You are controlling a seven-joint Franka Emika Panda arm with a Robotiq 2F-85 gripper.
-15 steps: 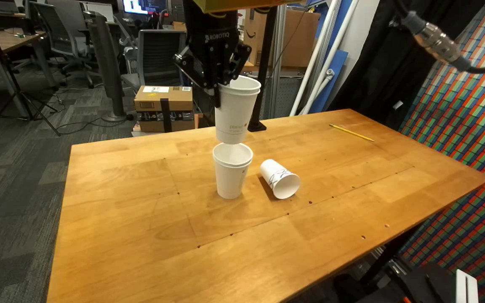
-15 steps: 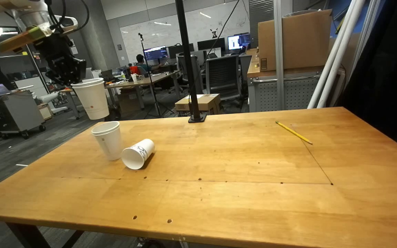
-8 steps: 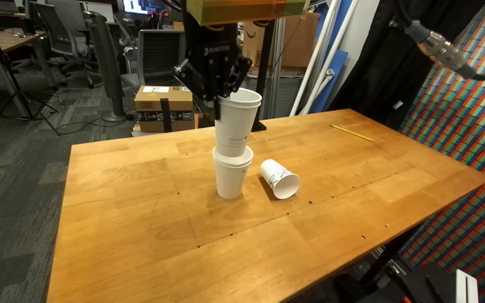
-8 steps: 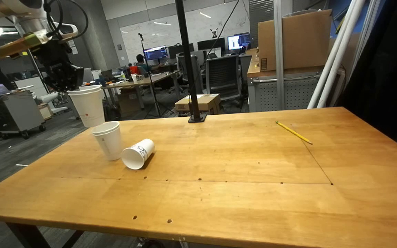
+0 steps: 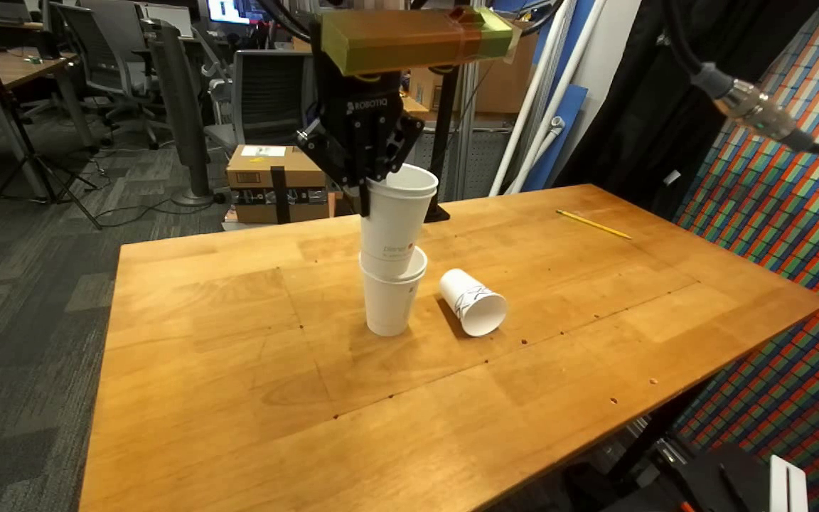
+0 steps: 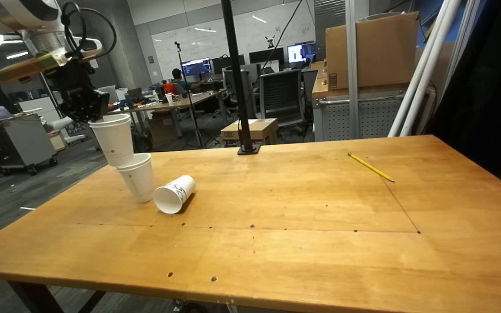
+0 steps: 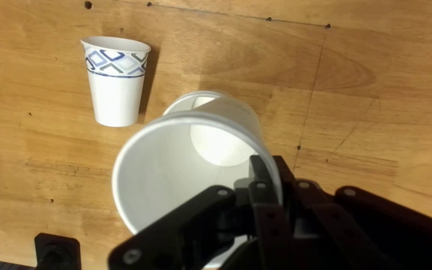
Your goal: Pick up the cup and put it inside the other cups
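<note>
Placing step. The cup (image 5: 395, 231) is up off the table (image 5: 239, 355), roughly upright, base at rim height of the other cups (image 5: 389, 306); not nested yet. Gripper (image 7: 271, 167) is pinched on the cup's wall by its rim, one finger inside, one outside, seen best in the wrist view.

Other cups stand upright on the table; double rim in both exterior views, so probably a nested pair, exact count can't tell. In both exterior views the held base overlaps their rim; can't tell if it dips inside or sits just behind. Patterned cup (image 7: 114, 82) lies on its side beside them, not part of this, I think.

Wrist view leaves part of the lower mouth uncovered on the patterned cup's side, so the held one looks off-centre. Next move calls for a small shift toward that uncovered part, base inside the rim, then straight down till seated. Only then let go and lift straight up, so the inner finger doesn't drag the cup along. Lowering while off-centre could catch the rim and tip the lot.
</note>
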